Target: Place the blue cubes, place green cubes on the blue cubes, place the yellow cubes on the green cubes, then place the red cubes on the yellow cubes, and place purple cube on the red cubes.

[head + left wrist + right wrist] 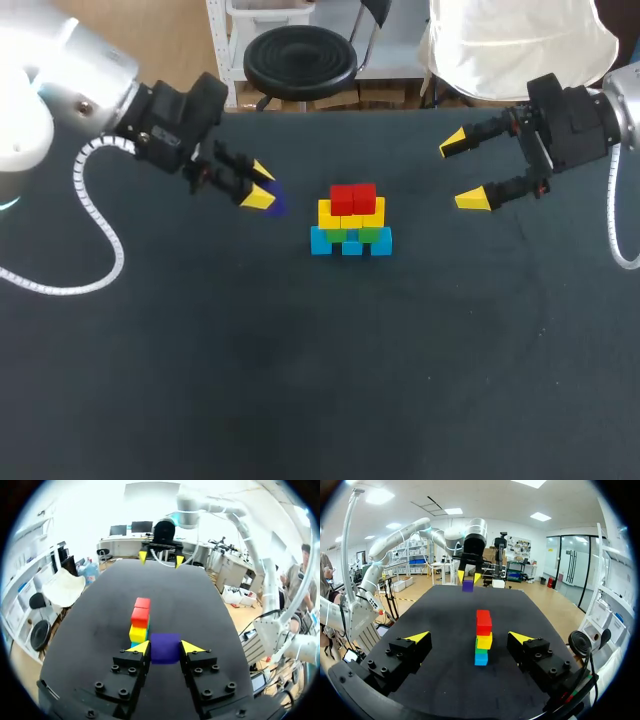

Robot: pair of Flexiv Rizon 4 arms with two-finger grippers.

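Observation:
A stepped stack stands mid-table: blue cubes [350,243] at the base, green cubes [372,235] on them, yellow cubes [351,213] above, red cubes [352,198] on top. My left gripper [262,184] hovers to the stack's left, shut on the purple cube [277,204], which fills the gap between its yellow tips [165,648]. From the left wrist view the stack [140,622] is just ahead of the cube. My right gripper [464,172] hangs open to the stack's right, nothing between its fingers [469,638]. In the right wrist view the stack [483,636] is ahead, the purple cube [467,585] beyond it.
The dark table [300,380] stretches wide in front of the stack. Its far edge [400,110] runs just behind both grippers.

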